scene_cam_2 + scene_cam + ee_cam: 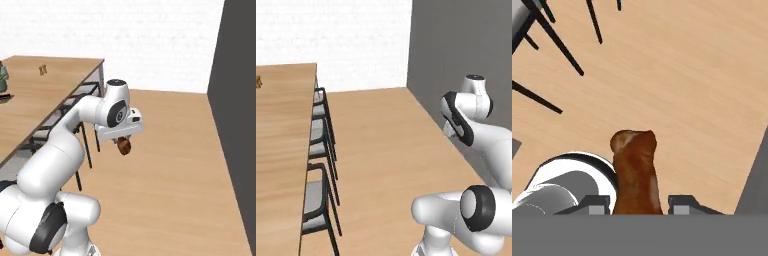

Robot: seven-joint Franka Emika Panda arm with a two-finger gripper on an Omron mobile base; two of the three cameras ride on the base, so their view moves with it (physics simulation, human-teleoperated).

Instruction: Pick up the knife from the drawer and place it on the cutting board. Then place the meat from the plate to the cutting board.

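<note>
the tool [123, 142] is clamped on the meat [635, 172], which hangs beneath it above the wooden floor [170, 170], right of the long counter [45, 95] and chairs [318, 200].

My arm is folded up and reaching forward, hand pointing down. My gripper [123, 144] is clamped on the meat [636, 172], which sticks out beyond the fingertips [594, 204], one on each side of it.
</note>
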